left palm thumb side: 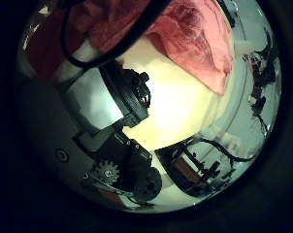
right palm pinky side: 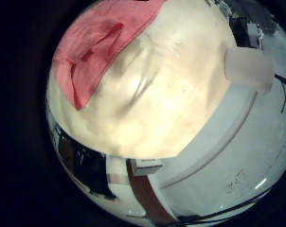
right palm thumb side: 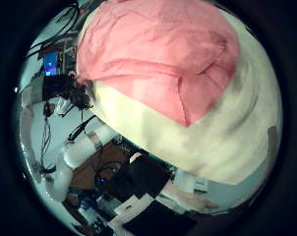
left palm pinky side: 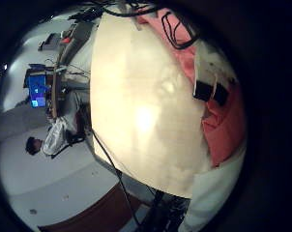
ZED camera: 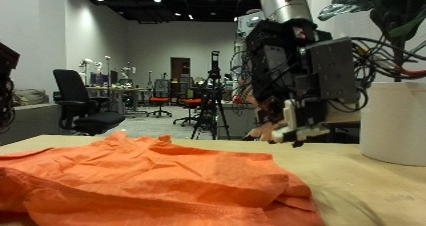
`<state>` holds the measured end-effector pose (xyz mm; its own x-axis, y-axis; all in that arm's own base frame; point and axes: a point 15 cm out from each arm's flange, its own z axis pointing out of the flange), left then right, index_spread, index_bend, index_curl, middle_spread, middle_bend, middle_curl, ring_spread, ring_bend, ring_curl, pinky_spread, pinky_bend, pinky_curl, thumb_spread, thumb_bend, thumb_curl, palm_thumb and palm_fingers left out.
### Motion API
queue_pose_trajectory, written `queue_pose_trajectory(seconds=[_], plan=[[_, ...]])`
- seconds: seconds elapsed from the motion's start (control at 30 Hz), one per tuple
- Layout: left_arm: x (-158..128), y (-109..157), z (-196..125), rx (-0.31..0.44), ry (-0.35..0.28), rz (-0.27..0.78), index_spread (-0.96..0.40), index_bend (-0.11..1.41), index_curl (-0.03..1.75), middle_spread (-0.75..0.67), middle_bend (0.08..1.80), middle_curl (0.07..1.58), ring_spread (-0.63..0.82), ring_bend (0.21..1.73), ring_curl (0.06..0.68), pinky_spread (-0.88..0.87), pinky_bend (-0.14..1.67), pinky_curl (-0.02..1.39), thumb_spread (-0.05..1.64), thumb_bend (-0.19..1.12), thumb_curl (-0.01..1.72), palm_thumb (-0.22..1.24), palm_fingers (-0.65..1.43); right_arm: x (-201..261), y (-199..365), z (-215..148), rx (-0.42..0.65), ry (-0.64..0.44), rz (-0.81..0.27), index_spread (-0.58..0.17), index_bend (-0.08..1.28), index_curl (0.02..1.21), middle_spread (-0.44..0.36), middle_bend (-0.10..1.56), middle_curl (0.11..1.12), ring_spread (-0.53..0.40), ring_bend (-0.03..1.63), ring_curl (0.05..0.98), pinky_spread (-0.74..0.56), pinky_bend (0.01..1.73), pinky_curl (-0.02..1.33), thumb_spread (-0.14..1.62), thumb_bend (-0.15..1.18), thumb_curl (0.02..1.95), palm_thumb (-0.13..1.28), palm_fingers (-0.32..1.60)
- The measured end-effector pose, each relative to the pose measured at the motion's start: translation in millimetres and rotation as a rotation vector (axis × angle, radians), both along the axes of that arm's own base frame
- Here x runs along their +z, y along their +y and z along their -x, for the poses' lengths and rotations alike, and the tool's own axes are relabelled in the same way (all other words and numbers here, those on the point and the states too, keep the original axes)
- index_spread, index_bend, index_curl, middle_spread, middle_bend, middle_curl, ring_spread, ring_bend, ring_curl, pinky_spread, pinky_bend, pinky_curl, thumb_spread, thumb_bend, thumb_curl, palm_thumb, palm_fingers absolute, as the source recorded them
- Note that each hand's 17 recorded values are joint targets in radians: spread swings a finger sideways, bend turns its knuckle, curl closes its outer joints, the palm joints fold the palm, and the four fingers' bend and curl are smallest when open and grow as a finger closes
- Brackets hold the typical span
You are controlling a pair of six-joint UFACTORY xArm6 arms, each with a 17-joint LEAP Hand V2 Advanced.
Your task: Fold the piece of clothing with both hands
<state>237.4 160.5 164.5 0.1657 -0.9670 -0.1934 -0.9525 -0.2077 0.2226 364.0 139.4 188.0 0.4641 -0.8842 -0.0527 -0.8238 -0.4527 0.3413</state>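
Note:
An orange piece of clothing (ZED camera: 133, 181) lies crumpled and spread on the pale wooden table (ZED camera: 366, 191). One hand (ZED camera: 300, 81) hangs over the table just past the cloth's edge, fingers pointing down and holding nothing; I cannot tell which hand it is. In the left thumb side palm view the left hand's own fingers (left palm thumb side: 122, 97) reach out loosely beside the clothing (left palm thumb side: 185, 34) without touching it. The clothing (right palm thumb side: 158, 54) fills much of the right thumb side palm view, so that palm is close over it. The clothing (right palm pinky side: 96, 47) also shows in the right little finger side palm view.
A white cylinder (ZED camera: 393, 121) stands on the table to the right of the hand. Office chairs (ZED camera: 80, 101) and tripods (ZED camera: 211, 96) fill the room beyond the table's far edge. Bare tabletop (right palm pinky side: 162, 85) stretches beside the cloth.

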Motion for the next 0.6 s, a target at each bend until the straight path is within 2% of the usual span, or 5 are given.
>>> queue_pose_trajectory(seconds=[0.27, 0.47, 0.6], plan=[[7, 1, -2, 0.002, -0.006, -0.002, -0.62, 0.5, 0.82, -0.46, 1.08, 0.69, -0.5, 1.13, 0.474, -0.7, 1.0, 0.53, 1.34, -0.01, 0.26, 0.56, 1.13, -37, 26, 10, 0.06, 0.045, 0.023, -0.263, 0.17, 0.28, 0.032, 0.24, 0.35, 0.133, 0.38, 0.256, 0.21, 0.31, 0.29, 1.01, -0.03, 0.29, 0.31, 0.22], [10, 2, -6, 0.003, -0.008, 0.0, -0.64, 0.47, 0.87, -0.46, 1.08, 0.7, -0.5, 1.13, 0.476, -0.7, 1.0, 0.53, 1.35, -0.01, 0.25, 0.57, 1.13, -52, 35, 33, 0.103, 0.086, 0.045, -0.245, 0.19, 0.3, 0.027, 0.24, 0.35, 0.123, 0.37, 0.25, 0.21, 0.27, 0.28, 0.99, -0.02, 0.29, 0.33, 0.27], [12, 1, -8, 0.007, -0.005, 0.007, -0.65, 0.45, 0.9, -0.46, 1.08, 0.7, -0.5, 1.13, 0.476, -0.69, 1.01, 0.53, 1.35, -0.01, 0.25, 0.57, 1.13, -56, 47, 38, 0.135, 0.076, 0.044, -0.234, 0.18, 0.31, 0.018, 0.25, 0.36, 0.11, 0.37, 0.248, 0.22, 0.24, 0.27, 0.99, -0.02, 0.29, 0.34, 0.31]])
